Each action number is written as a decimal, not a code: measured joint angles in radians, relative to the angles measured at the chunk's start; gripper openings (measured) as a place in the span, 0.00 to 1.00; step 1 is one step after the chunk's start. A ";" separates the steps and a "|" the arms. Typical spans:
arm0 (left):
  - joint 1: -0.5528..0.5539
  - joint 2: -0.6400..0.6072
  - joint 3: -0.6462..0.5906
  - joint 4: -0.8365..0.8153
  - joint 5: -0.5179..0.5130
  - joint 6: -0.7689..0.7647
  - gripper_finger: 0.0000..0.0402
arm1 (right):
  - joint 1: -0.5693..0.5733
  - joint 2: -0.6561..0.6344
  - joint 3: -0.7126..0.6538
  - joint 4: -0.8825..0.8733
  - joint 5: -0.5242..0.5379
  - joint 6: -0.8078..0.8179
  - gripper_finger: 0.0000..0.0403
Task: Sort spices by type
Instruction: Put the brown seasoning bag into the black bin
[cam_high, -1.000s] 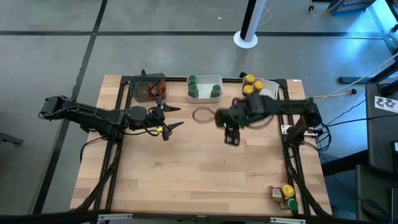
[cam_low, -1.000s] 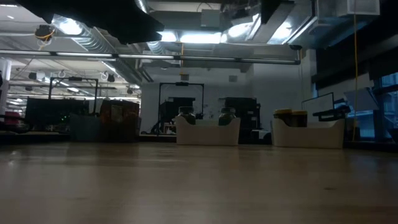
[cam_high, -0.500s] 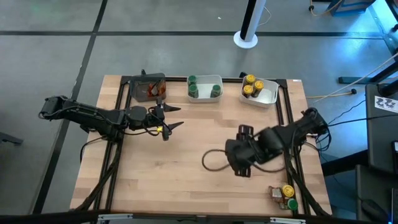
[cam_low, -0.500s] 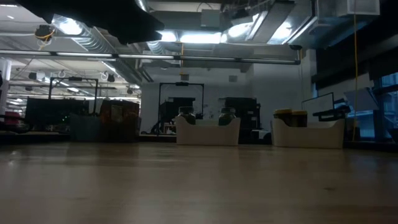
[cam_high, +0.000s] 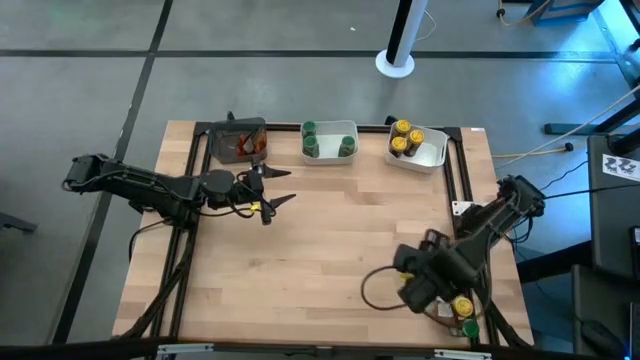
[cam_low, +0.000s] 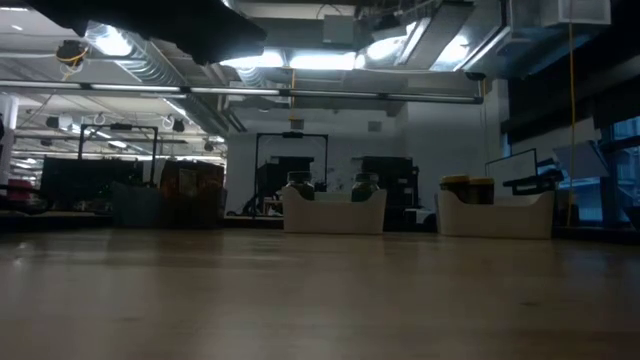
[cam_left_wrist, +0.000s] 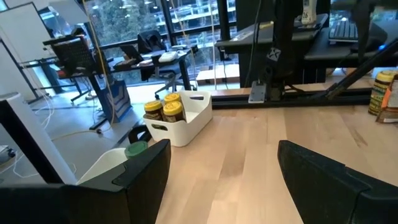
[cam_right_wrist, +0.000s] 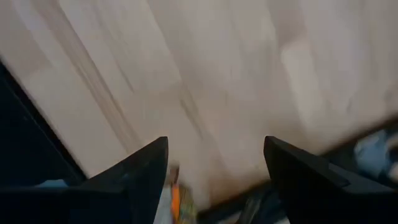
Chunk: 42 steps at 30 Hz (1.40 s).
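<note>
Jars sit sorted along the wooden table's (cam_high: 330, 250) far edge — green-lidded spice jars (cam_high: 327, 140) in a white tray (cam_high: 329, 157), yellow-lidded ones (cam_high: 403, 137) alongside; loose jars (cam_high: 463, 312) near the right gripper (cam_high: 420, 295), open, empty. Left wrist view: left gripper (cam_left_wrist: 224, 168) spread, empty.

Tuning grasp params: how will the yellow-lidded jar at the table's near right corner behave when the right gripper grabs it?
The yellow-lidded jar is a small upright cylinder, so it looks rigid but apt to tip, then roll. It stands close beside other jars at the table edge, so a knock might topple a neighbour. The right gripper, open, is nearby.
</note>
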 joint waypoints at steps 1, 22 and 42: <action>0.000 0.000 0.000 0.004 0.000 0.000 0.70 | 0.020 -0.004 -0.024 -0.001 -0.023 0.045 0.66; -0.002 0.000 0.000 0.019 0.011 -0.066 0.70 | 0.326 -0.008 -0.128 0.091 -0.207 0.827 0.66; -0.002 0.000 0.000 0.019 0.012 -0.069 0.70 | 0.350 -0.006 -0.321 0.315 -0.195 0.868 0.49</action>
